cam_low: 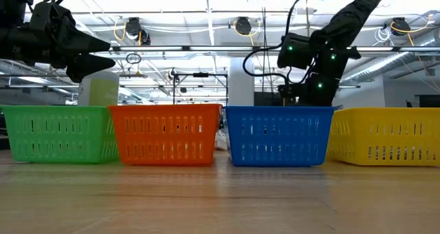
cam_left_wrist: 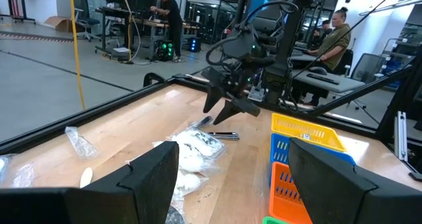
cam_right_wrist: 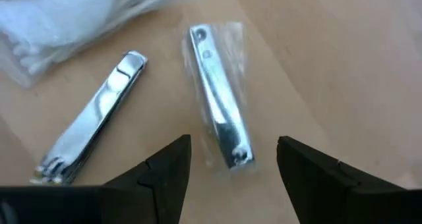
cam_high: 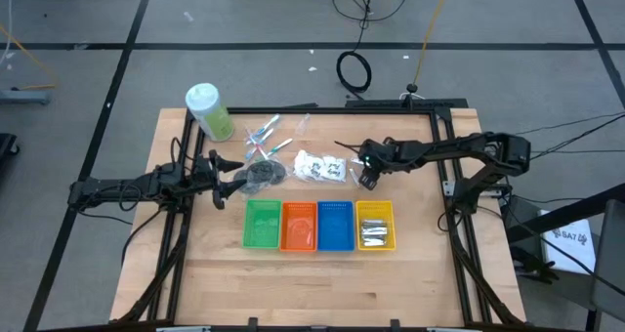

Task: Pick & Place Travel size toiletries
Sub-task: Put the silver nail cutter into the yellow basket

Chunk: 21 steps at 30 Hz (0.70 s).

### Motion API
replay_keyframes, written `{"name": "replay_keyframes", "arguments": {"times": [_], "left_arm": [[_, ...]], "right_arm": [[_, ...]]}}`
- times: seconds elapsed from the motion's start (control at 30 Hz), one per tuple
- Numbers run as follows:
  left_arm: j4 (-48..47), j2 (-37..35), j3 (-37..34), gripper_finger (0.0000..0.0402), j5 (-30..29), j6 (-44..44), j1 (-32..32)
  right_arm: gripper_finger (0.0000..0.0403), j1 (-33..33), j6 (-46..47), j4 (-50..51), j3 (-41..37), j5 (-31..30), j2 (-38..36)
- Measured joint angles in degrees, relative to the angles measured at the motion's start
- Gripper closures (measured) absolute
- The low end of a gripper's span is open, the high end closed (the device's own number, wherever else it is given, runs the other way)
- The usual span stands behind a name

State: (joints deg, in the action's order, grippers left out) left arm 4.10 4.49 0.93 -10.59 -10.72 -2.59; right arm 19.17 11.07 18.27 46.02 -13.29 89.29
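Note:
Two silver clippers lie flat on the wooden table, one in a clear wrap (cam_right_wrist: 217, 95), one bare (cam_right_wrist: 99, 118). My right gripper (cam_right_wrist: 234, 178) hangs open above them, slanting down, its fingers on either side of the wrapped one's near end without touching it; the high view shows that gripper (cam_high: 363, 179) beside the white packets (cam_high: 317, 166). A dark clear pouch (cam_high: 262, 173) and thin sticks (cam_high: 266, 137) lie farther left. My left gripper (cam_high: 229, 171) waits open and level near the pouch.
Green (cam_high: 262, 225), orange (cam_high: 299, 225), blue (cam_high: 335, 225) and yellow (cam_high: 375, 210) bins stand in a row near the table's middle; silver items lie in the yellow one. A large pale-green bottle (cam_high: 210, 110) stands at the far left. People work at desks beyond the table.

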Motion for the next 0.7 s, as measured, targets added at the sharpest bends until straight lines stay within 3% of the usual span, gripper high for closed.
{"name": "replay_keyframes", "arguments": {"times": [0.1,0.33,0.7], "left_arm": [[0.0,0.0,0.0,0.0121,0.0,0.0,0.0],[0.0,0.0,0.0,0.0121,0.0,0.0,0.0],[0.0,0.0,0.0,0.0121,0.0,0.0,0.0]], "right_arm": [[0.0190,0.4,-5.9,-0.1,0.0,0.2,0.0],[0.0190,4.4,-13.6,-2.8,0.0,11.7,0.8],[0.0191,8.0,-17.4,-4.0,0.2,12.2,3.1]]}}
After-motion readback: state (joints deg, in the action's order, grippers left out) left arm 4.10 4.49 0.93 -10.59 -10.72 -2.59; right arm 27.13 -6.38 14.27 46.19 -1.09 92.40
